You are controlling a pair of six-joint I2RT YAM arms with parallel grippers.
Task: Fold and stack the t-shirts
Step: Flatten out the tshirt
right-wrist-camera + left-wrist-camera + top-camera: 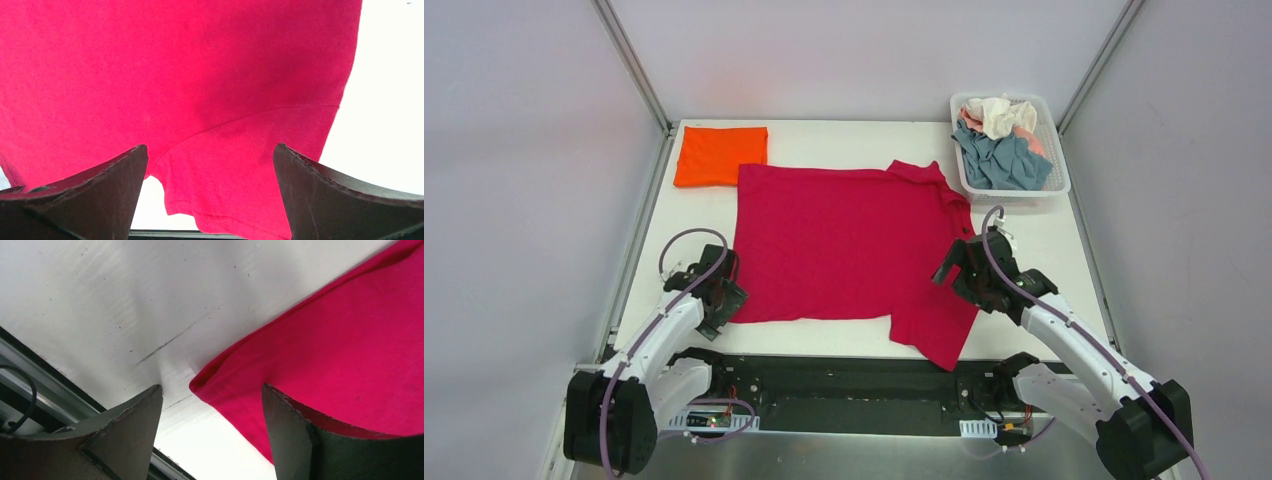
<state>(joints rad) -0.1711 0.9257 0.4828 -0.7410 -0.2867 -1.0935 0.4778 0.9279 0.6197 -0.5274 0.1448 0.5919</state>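
Left gripper (721,300): found at the near left of the table (844,140); fingers were spread wide, nothing clamped. The near-left corner of the crimson shirt (844,240) was seen between them in the wrist view. Contact could not be told.
Right gripper (959,268): fingers were held open over the shirt's near-right sleeve seam; nothing gripped.
Crimson shirt: spread flat mid-table, hem to the left, collar to the right, near sleeve laid toward the table's near edge.
Orange shirt (720,154): folded into a rectangle at the far left, by the crimson shirt's far-left corner.
Basket (1009,192): placed far right; crumpled grey-blue shirt (1004,160), cream shirt (999,115) and pale pink shirt (967,122) were seen inside.
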